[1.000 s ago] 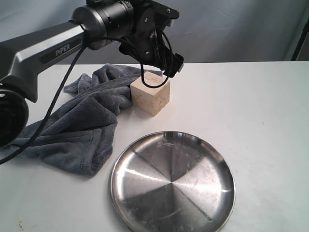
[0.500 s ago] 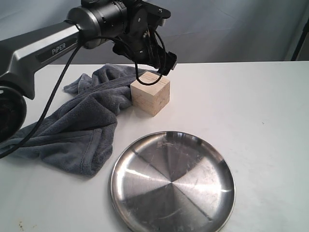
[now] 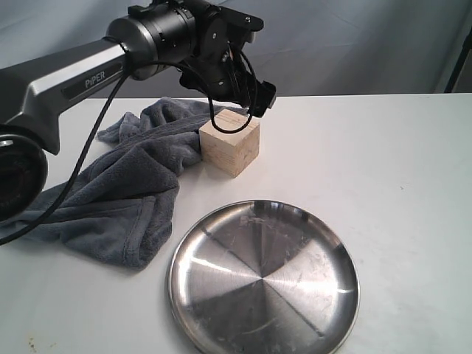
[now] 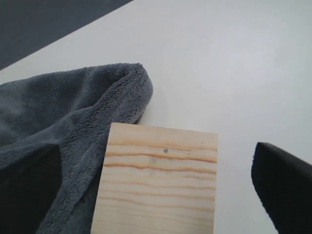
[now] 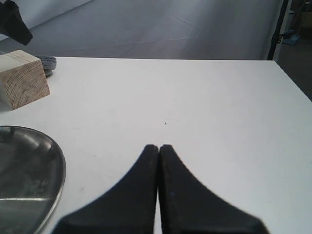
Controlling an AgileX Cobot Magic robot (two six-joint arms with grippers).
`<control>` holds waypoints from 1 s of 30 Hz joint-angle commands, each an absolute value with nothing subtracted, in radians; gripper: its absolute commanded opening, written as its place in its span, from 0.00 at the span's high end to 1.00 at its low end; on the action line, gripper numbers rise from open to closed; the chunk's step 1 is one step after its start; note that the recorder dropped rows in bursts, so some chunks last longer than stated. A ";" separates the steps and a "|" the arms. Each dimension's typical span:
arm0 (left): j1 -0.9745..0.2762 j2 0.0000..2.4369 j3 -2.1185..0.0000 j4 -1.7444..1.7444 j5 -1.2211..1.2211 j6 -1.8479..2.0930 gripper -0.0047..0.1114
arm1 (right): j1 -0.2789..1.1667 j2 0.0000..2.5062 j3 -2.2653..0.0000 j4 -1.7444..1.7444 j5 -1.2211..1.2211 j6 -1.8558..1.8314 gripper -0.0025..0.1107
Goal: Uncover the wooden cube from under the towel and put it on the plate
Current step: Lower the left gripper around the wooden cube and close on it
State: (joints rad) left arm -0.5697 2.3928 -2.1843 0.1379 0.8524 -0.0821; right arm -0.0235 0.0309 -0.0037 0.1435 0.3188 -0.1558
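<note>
Left pincer [image 4: 156, 192] hovers, jaws wide apart to straddle the pale wooden cube [image 3: 230, 146], uncovered beside the dark grey fleece towel [image 3: 125, 188]; round steel plate [image 3: 263, 279] awaits.

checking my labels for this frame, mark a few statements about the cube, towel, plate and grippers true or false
1. The wooden cube stands uncovered beside the towel. True.
2. The cube lies on the plate. False: the plate is empty, and the cube is on the table beyond it.
3. The left gripper is open over the cube. True.
4. The right gripper holds the towel. False: it is shut on nothing, away from the towel.
</note>
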 commanded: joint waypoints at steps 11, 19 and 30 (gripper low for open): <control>-0.567 2.436 -2.190 0.115 0.830 -0.016 0.06 | -0.019 0.033 0.000 0.143 0.314 -0.156 0.98; -0.567 2.453 -2.190 0.115 0.830 -0.017 0.06 | -0.019 0.033 0.000 0.143 0.314 -0.156 0.98; -0.567 2.468 -2.190 0.115 0.836 -0.017 0.06 | -0.019 0.033 0.000 0.143 0.314 -0.156 0.98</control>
